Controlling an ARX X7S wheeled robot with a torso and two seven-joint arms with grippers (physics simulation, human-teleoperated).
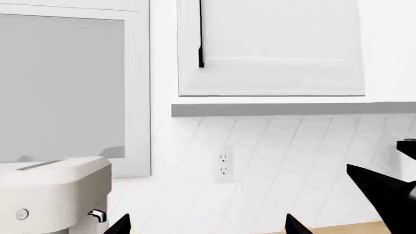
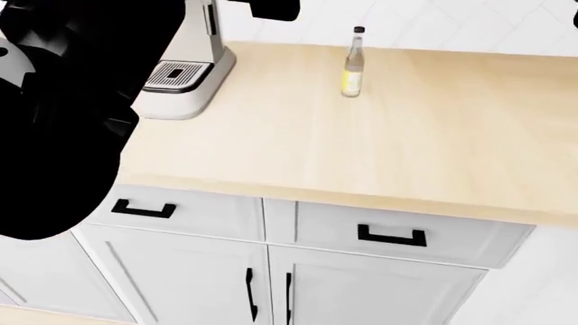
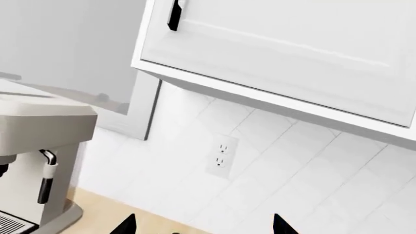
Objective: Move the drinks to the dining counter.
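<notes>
Glass bottle (image 2: 352,64) stands upright, neither tool touching it

Left arm (image 2: 54,115): raised, fills head view's nine o'clock. Left gripper (image 1: 206,225), right gripper (image 3: 204,224): fingertips spread, empty.

coffee machine (image 2: 185,64) top hidden behind left arm (image 2: 63,115), bottle (image 2: 353,64) label perhaps unreadable

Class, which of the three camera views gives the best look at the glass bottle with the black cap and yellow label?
The head view. There the glass bottle stands upright and whole on the wood worktop, right of the coffee machine. Neither wrist view shows the bottle; both look at the wall, cabinets and coffee machine.
</notes>
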